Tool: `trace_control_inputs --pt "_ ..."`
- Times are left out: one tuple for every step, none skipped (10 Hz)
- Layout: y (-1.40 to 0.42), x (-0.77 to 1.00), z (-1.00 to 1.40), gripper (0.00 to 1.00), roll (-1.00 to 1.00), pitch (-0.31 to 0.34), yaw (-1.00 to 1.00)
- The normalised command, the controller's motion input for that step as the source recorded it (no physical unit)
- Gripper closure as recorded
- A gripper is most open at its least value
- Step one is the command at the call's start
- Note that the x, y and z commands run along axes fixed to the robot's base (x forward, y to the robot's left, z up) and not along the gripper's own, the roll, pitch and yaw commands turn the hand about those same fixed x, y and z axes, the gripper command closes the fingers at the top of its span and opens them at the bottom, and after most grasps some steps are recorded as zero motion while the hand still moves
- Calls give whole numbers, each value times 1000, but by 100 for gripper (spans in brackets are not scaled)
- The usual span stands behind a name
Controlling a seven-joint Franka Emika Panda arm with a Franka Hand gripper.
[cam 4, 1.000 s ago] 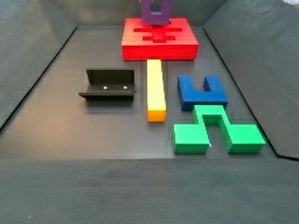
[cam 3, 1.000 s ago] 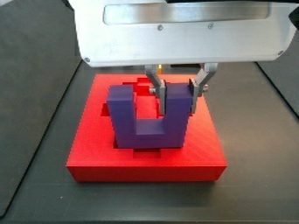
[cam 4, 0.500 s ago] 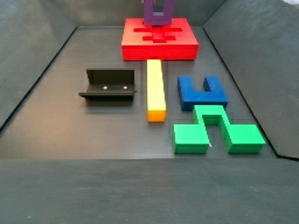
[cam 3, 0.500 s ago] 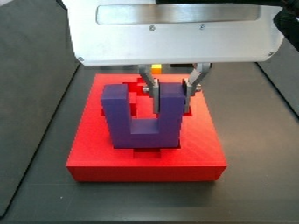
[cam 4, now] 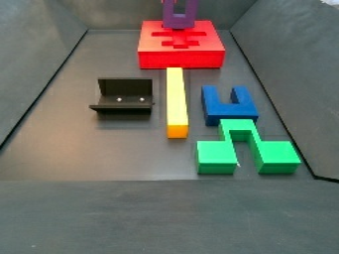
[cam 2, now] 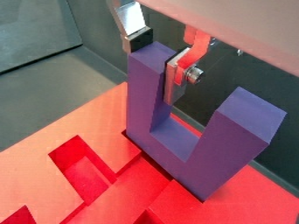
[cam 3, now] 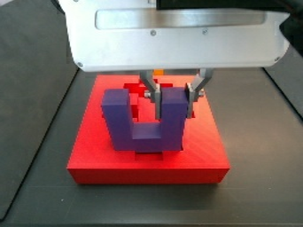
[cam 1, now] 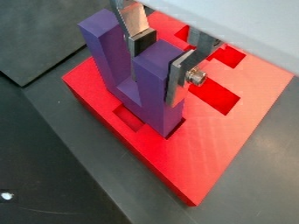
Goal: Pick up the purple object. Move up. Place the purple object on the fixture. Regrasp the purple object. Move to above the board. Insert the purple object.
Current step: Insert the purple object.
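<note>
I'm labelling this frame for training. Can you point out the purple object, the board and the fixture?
purple object (cam 3: 144,135): a side view, base of the U.
board (cam 3: 95,164): a side view, bare red top near a front corner.
fixture (cam 4: 123,96): a side view, its dark upright wall.

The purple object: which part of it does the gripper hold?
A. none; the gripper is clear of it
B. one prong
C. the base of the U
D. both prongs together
B: in a wrist view the gripper has its fingers on either side of one prong of the purple object, upright on the board; the other prong stands free.
</note>
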Motion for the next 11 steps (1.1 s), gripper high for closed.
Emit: trace_control_inputs --pt "-9 40 -143 100 126 0 3" --pt "0 100 -89 100 114 0 9" --pt "0 57 -123 100 171 0 20" --pt "0 26 -194 100 136 0 23" --pt "0 0 0 100 20 0 26" --pt "0 71 -43 100 0 0 0" --pt "-43 43 -540 100 10 -80 -20" --pt "-40 97 -723 100 101 -76 0" --pt "0 129 -723 100 124 -63 0" --pt "-20 80 -671 100 154 -51 0" --pt "-74 94 -669 100 214 -34 0"
